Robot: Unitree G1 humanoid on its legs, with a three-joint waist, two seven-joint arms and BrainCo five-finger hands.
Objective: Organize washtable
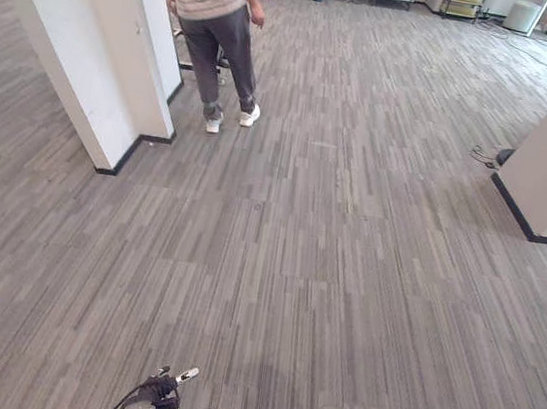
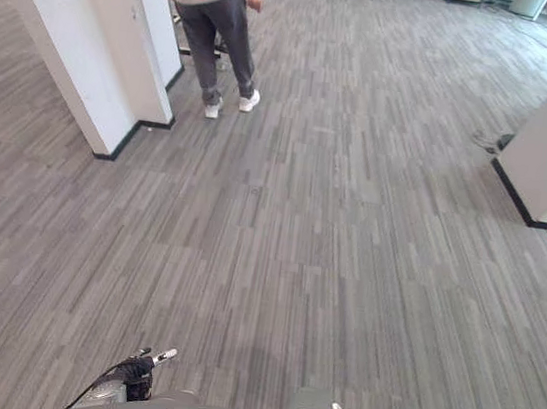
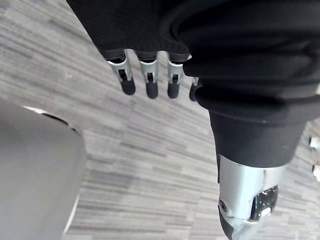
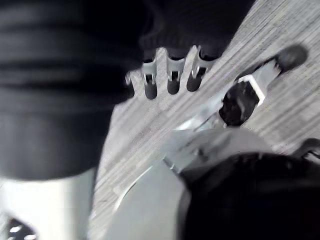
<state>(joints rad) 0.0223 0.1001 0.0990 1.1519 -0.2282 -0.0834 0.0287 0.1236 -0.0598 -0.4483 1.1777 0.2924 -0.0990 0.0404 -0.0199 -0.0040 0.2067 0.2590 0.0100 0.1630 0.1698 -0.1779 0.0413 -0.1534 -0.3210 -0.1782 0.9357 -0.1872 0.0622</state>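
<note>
Released, empty: left hand point(image 3: 148, 80), right hand point(image 4: 172, 80). May clip white black-skirted pillar point(image 1: 82, 48) or striped-shirted person point(image 1: 219, 41) well ahead of left hand if walking blind.

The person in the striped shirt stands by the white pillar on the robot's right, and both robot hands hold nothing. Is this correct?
Not quite. The person stands by the white pillar on the robot's left, as the left eye view shows. The left hand and the right hand do hold nothing.

Open floor point(image 1: 345, 274) ahead; pillar point(image 1: 82, 48) and person point(image 1: 214, 5) stand far left
</note>
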